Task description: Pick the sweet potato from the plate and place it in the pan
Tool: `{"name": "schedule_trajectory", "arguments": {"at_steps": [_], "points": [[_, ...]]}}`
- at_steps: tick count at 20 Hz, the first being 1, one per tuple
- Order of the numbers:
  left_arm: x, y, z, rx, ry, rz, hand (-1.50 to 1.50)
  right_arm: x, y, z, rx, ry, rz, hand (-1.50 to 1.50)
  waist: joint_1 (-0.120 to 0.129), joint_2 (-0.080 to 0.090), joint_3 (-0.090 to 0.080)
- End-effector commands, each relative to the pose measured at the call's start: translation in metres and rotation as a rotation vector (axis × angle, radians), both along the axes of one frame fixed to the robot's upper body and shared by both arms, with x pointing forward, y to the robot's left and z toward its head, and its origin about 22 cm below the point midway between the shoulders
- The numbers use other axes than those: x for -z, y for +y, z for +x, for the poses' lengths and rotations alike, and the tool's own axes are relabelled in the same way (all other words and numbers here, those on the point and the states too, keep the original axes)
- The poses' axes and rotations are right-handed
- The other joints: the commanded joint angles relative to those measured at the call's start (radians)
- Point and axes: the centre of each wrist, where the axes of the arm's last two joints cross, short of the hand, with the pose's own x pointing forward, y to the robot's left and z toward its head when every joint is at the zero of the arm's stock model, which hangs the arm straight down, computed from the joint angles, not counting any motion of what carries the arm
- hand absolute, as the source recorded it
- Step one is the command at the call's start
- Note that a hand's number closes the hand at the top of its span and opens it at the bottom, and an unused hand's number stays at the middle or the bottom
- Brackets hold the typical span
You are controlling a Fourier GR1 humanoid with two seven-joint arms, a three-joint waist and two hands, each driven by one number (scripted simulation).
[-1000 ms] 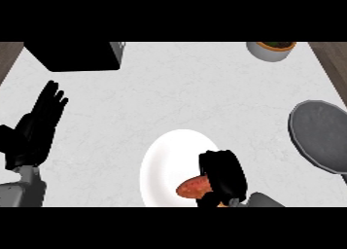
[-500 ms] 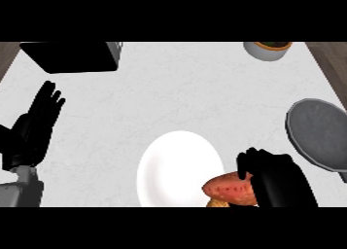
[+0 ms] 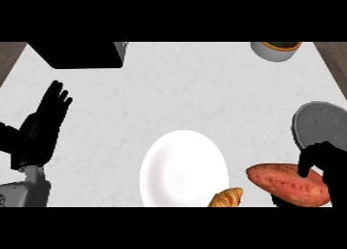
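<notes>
Head view, counter: a pale grey speckled counter top (image 3: 176,92) fills most of the frame, with brown wood seen at the upper left and upper right corners.

Head view, plate: a round white plate (image 3: 183,168) is seen at the lower centre of the frame, its surface bare apart from a small golden-brown croissant (image 3: 227,198) lying across its lower right rim.

Head view, sweet potato: the reddish-brown oblong sweet potato (image 3: 287,184) is seen at the lower right, clear of the plate and to its right, between plate and pan, below the pan's lower left edge.

Head view, right hand: the black right hand (image 3: 334,170) is curled round the right end of the sweet potato, with a finger hooked over its top; the potato is gripped.

Head view, pan: a round dark grey metal pan (image 3: 326,124) is cut by the right edge of the frame, just above the right hand.

Head view, left hand: the black left hand (image 3: 43,126) is shown at the left edge, fingers straight and pointing up, open and holding nothing.

Head view, other things: a black box-shaped object (image 3: 82,54) is placed at the upper left; a small grey bowl with brown contents (image 3: 276,49) is placed at the upper right.
</notes>
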Motion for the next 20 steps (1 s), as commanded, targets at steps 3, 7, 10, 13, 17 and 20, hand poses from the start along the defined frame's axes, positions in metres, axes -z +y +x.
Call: {"name": "schedule_trajectory", "arguments": {"at_steps": [3, 7, 10, 13, 17, 20], "points": [[-0.004, -0.008, -0.007, -0.002, 0.002, 0.004, 0.00, -0.009, -0.053, 0.021, 0.081, -0.018, 0.116, 1.50, 0.007, 0.002, 0.002], [0.002, -0.001, 0.001, 0.008, 0.008, -0.012, 0.00, -0.011, -0.098, 0.037, 0.096, -0.059, 0.161, 1.50, -0.004, 0.002, 0.002], [0.001, 0.003, 0.014, 0.009, 0.005, 0.008, 0.00, -0.001, -0.139, 0.058, 0.134, -0.087, 0.195, 1.50, 0.001, 0.005, 0.002], [0.005, -0.005, -0.005, 0.019, -0.009, -0.013, 0.00, 0.017, -0.175, 0.069, 0.151, -0.090, 0.224, 1.50, 0.020, 0.004, 0.002], [-0.013, 0.000, 0.015, 0.035, -0.010, 0.004, 0.00, 0.056, -0.216, 0.076, 0.106, -0.024, 0.221, 1.50, 0.025, 0.008, 0.002], [-0.005, -0.017, -0.002, 0.060, 0.001, 0.001, 0.00, 0.067, -0.226, 0.105, 0.071, -0.003, 0.251, 1.50, 0.054, 0.009, 0.002]]}}
